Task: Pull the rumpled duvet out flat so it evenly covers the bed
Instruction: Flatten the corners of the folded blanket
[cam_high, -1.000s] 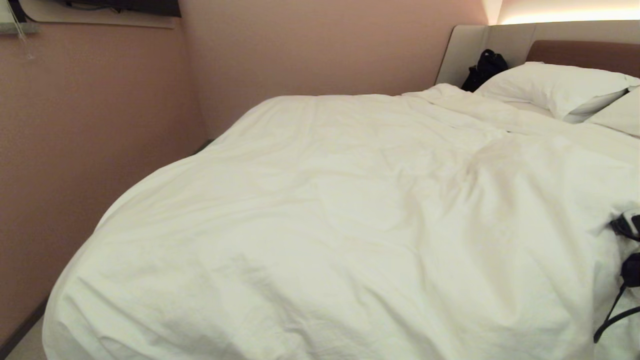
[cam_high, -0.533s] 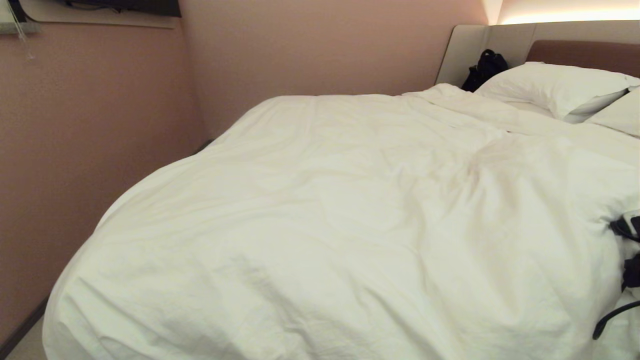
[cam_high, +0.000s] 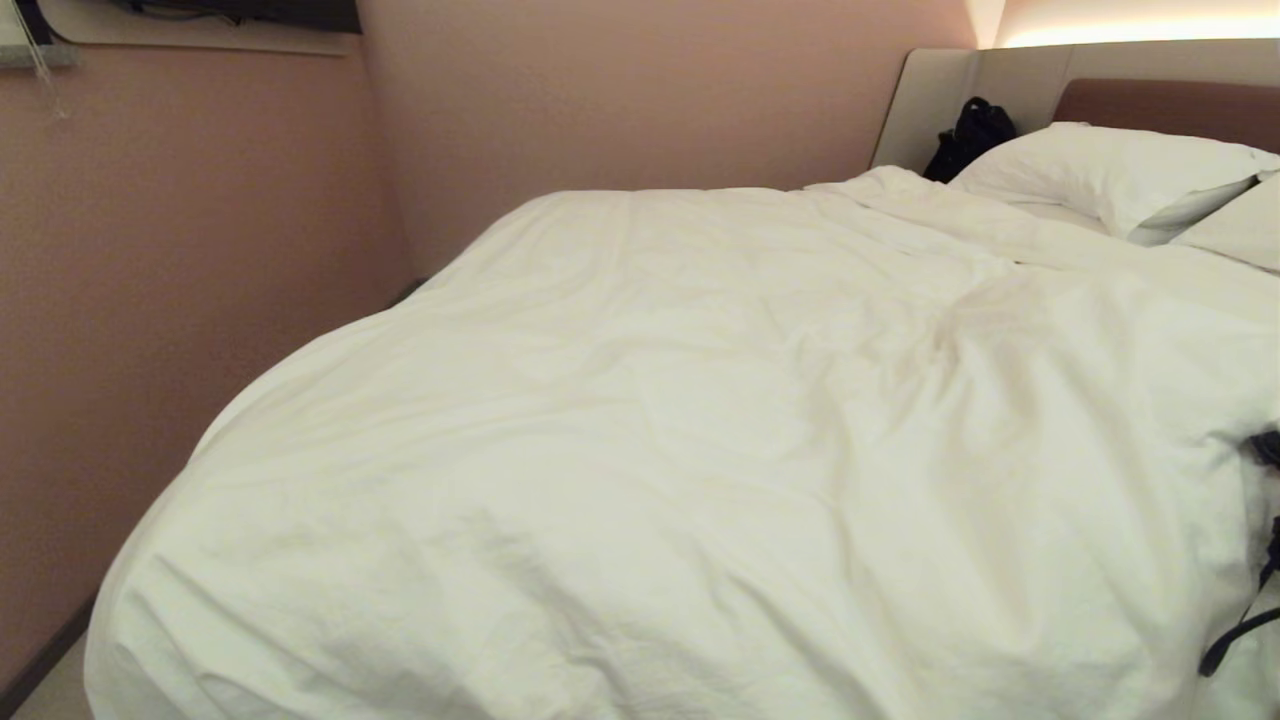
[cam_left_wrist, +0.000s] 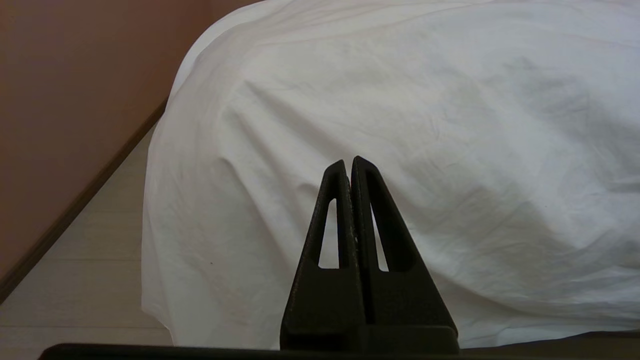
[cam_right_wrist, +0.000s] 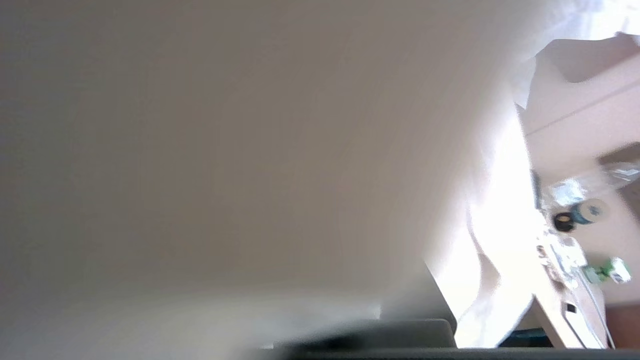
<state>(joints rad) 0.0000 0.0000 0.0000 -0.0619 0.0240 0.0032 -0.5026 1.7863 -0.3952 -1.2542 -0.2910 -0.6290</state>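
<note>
The white duvet (cam_high: 650, 430) lies creased over most of the bed, whose brown and beige headboard (cam_high: 1160, 100) stands at the far right. Its foot end hangs to the floor in the left wrist view, where my left gripper (cam_left_wrist: 348, 161) is shut and empty, parked low and apart from the cloth. My right arm (cam_high: 1270, 450) shows only as dark parts at the bed's right edge, where the creases gather. In the right wrist view the duvet (cam_right_wrist: 225, 150) wraps over the jaws, and only part of one finger (cam_right_wrist: 440, 305) shows.
Two white pillows (cam_high: 1100, 170) lie at the headboard with a black bag (cam_high: 965, 135) beside them. A pink wall (cam_high: 200, 250) runs close along the bed's left side, leaving a narrow floor strip (cam_left_wrist: 85, 260). A desk with small items (cam_right_wrist: 570, 250) is beyond the right side.
My right arm's dark parts have slid toward the right edge and are more hidden by the duvet, which has bunched up round them. The left arm has not moved.
</note>
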